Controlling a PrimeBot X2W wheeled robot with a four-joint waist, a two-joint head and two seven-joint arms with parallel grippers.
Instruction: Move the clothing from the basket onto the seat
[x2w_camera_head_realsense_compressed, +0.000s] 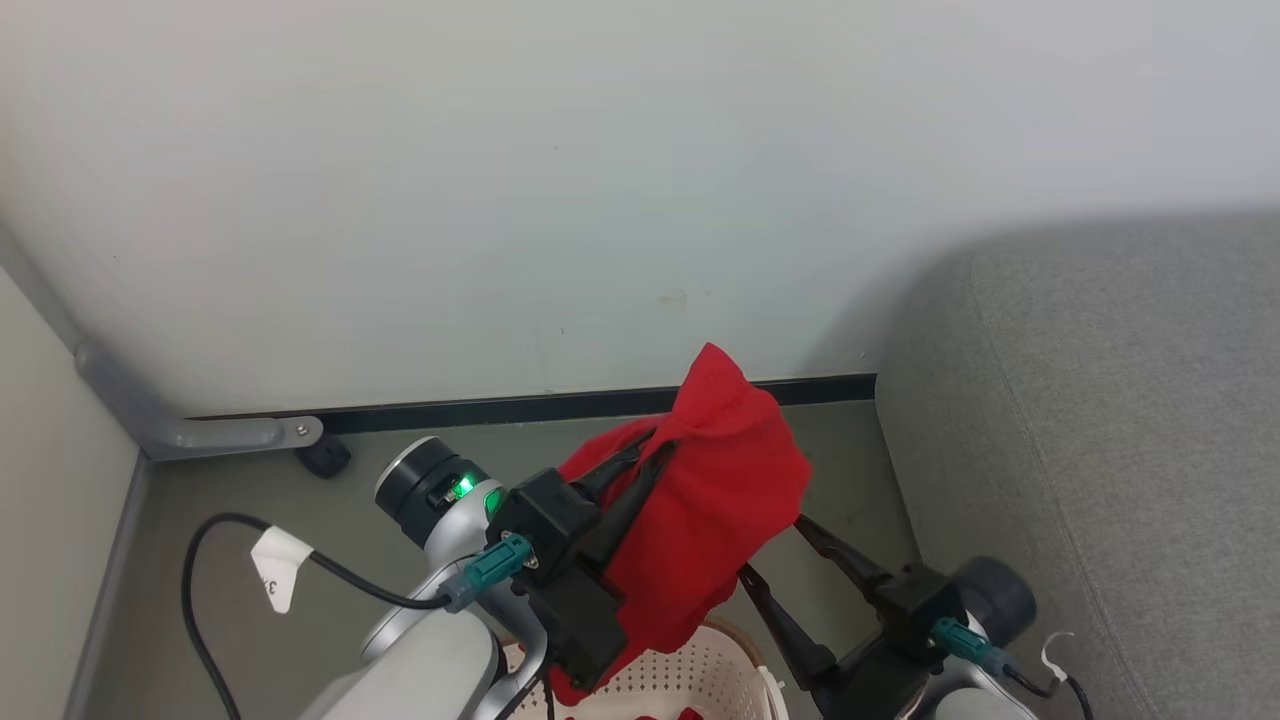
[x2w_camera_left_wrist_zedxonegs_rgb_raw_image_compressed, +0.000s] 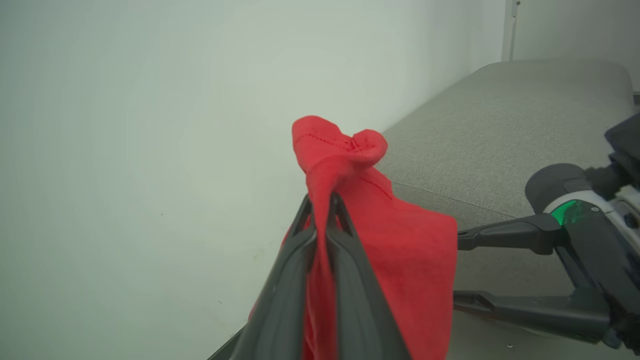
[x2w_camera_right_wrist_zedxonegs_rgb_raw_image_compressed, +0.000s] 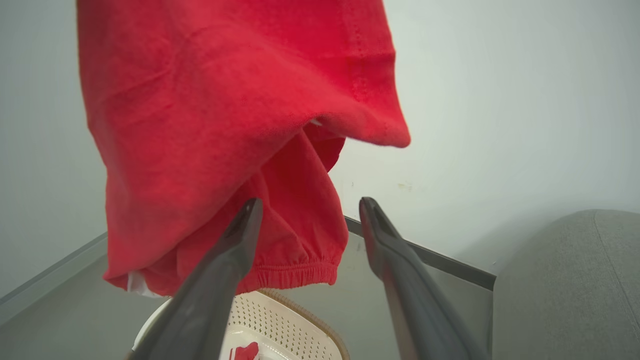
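My left gripper (x2w_camera_head_realsense_compressed: 645, 462) is shut on a bright red piece of clothing (x2w_camera_head_realsense_compressed: 715, 500), pinched near its top and hanging above the basket (x2w_camera_head_realsense_compressed: 700, 665). In the left wrist view the fingertips (x2w_camera_left_wrist_zedxonegs_rgb_raw_image_compressed: 320, 202) close on the clothing (x2w_camera_left_wrist_zedxonegs_rgb_raw_image_compressed: 400, 260), whose bunched top pokes above them. My right gripper (x2w_camera_head_realsense_compressed: 772, 548) stands open just right of the hanging cloth, empty; it also shows as the right gripper (x2w_camera_left_wrist_zedxonegs_rgb_raw_image_compressed: 457, 270). Its wrist view has the open gripper (x2w_camera_right_wrist_zedxonegs_rgb_raw_image_compressed: 310, 204) under the clothing (x2w_camera_right_wrist_zedxonegs_rgb_raw_image_compressed: 225, 110), above the cream basket (x2w_camera_right_wrist_zedxonegs_rgb_raw_image_compressed: 285, 325) holding more red fabric (x2w_camera_right_wrist_zedxonegs_rgb_raw_image_compressed: 245, 351). The grey seat (x2w_camera_head_realsense_compressed: 1100, 450) lies to the right.
A pale wall with a dark baseboard (x2w_camera_head_realsense_compressed: 560, 408) stands close behind. A grey metal bracket (x2w_camera_head_realsense_compressed: 180, 432) and a black caster (x2w_camera_head_realsense_compressed: 325, 458) sit at the left corner. A black cable with a white tag (x2w_camera_head_realsense_compressed: 280, 572) loops over the floor at the left.
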